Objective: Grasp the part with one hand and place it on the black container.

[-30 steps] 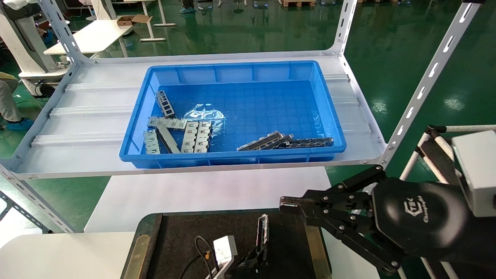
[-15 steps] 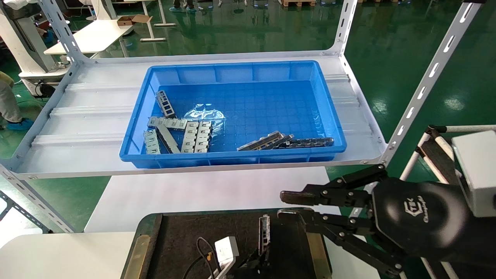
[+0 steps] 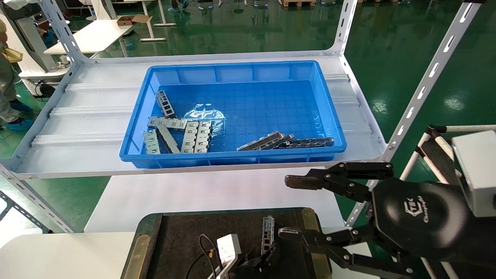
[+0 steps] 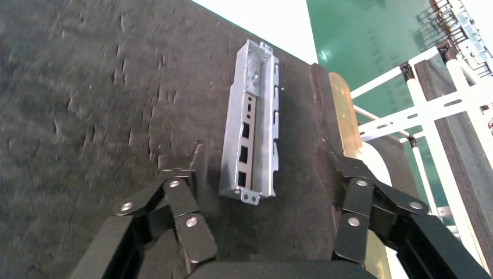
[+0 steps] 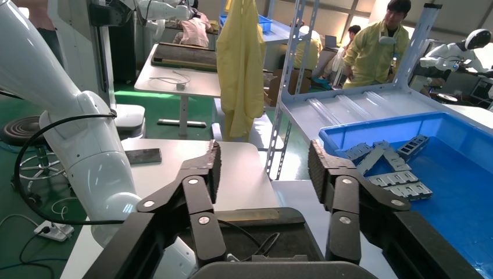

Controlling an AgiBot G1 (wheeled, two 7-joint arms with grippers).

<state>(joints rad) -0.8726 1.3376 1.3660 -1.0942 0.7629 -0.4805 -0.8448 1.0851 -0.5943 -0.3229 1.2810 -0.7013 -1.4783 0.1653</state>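
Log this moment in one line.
silver-grey metal channel bracket: lying free on rough black tray | left gripper: open around it | right gripper: open alongside

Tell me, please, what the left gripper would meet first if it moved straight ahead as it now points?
Probably the metal channel bracket lying on the black tray: the open left gripper points at it, though depth is unclear.

My head camera looks forward and down over the blue bin and the black container. My left wrist camera stares closely at that container (shared ground); the right faces outward, catching the bin.
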